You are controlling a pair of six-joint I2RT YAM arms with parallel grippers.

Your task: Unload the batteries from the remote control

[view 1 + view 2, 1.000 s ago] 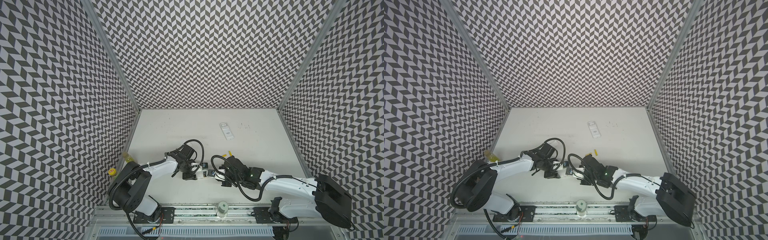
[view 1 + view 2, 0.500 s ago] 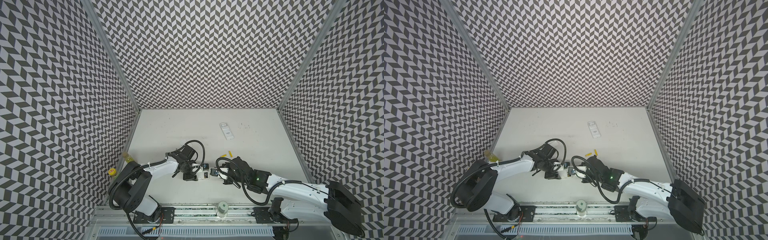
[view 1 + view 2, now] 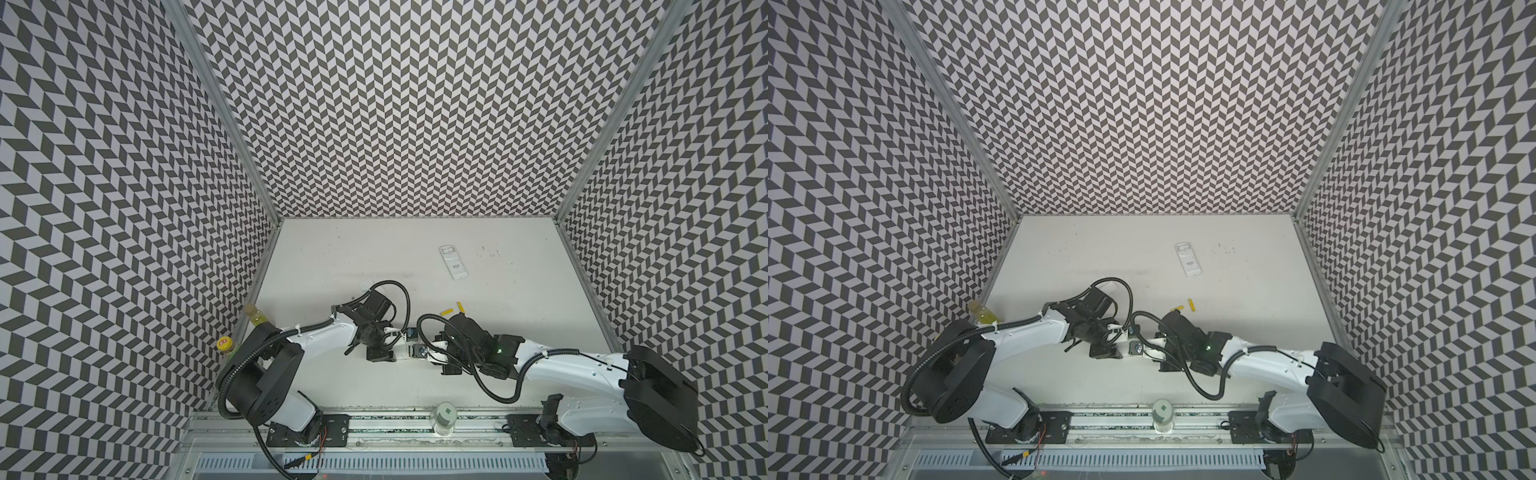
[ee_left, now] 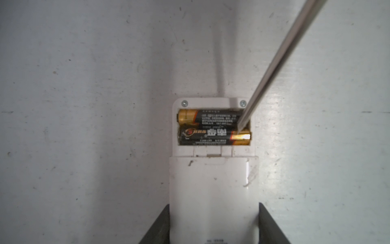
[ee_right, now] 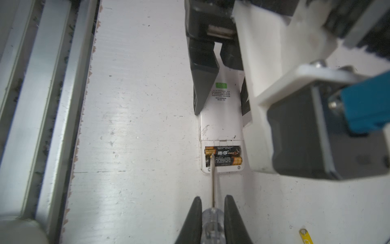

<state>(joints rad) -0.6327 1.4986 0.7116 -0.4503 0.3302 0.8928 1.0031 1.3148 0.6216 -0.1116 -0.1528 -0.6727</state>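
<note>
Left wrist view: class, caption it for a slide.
Screwdriver tip sits between two black batteries in the remote's open compartment.

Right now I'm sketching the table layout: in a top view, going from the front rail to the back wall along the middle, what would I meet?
Jar on the front rail → open remote with black batteries inside → two loose yellow batteries → second remote.

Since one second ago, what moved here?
The right fingers, shut on the clear-handled metal screwdriver, drew back a little, then came forward again to the white plastic remote control. Nothing was grabbed or dropped. The left fingers kept gripping the remote; the two small yellow cylindrical batteries stayed put.
</note>
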